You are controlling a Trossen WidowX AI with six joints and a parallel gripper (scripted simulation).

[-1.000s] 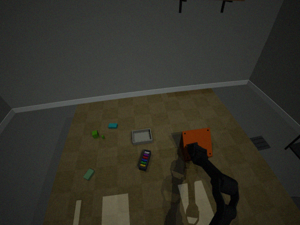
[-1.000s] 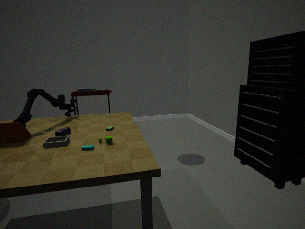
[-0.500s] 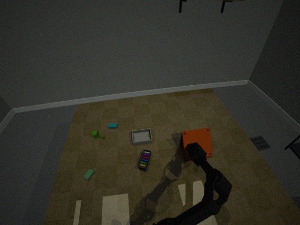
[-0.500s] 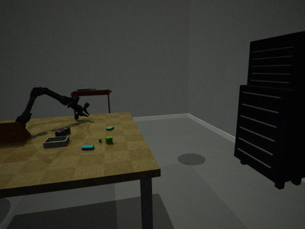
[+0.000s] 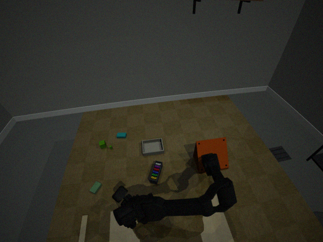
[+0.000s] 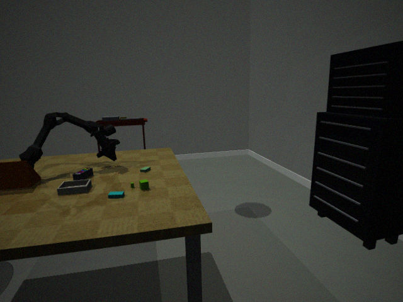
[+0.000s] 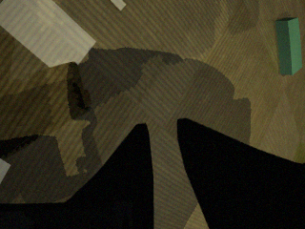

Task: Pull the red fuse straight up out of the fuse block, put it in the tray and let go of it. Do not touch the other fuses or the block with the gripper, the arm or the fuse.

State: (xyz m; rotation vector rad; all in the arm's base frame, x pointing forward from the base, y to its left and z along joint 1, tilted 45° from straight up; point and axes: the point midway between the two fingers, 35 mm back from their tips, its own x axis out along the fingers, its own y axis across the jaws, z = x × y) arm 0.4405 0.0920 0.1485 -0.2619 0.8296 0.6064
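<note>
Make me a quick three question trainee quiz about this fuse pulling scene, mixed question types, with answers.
1. True or false: the red fuse sits in the fuse block.
2. What is in the tray? A) a fuse B) nothing C) a green cube
3. What does the pincer hold between its fingers?

Key
1. True.
2. B.
3. Nothing; the nearly closed fingers show only bare wooden table between them.

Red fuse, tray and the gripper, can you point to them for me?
red fuse (image 5: 156, 169), top view, its top edge
tray (image 5: 143, 148), top view, left wall
gripper (image 7: 164, 153), wrist view, gap between the fingertips
</note>
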